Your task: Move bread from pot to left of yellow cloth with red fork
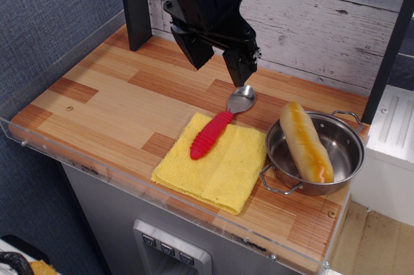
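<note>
Starting at the lower edge of the frame, we see the yellow cloth [217,162] spread flat on the wooden table [103,103], its near corner toward the table's front lip. Just right of it, in the lower right, the pot [339,152] sits with a loop handle almost touching the cloth, and the bread [305,141] lies slantwise in it, one end propped above the rim because it is too long to lie flat, which should make it easy to grasp. Farther back, the red fork [217,127] rests diagonally with its ribbed handle on the cloth and its metal head on bare wood beyond. Above that head, at the top centre, our gripper [220,61] hangs with fingers spread and nothing between them. Bare wood left of the cloth is where we judge the bread belongs.
</note>
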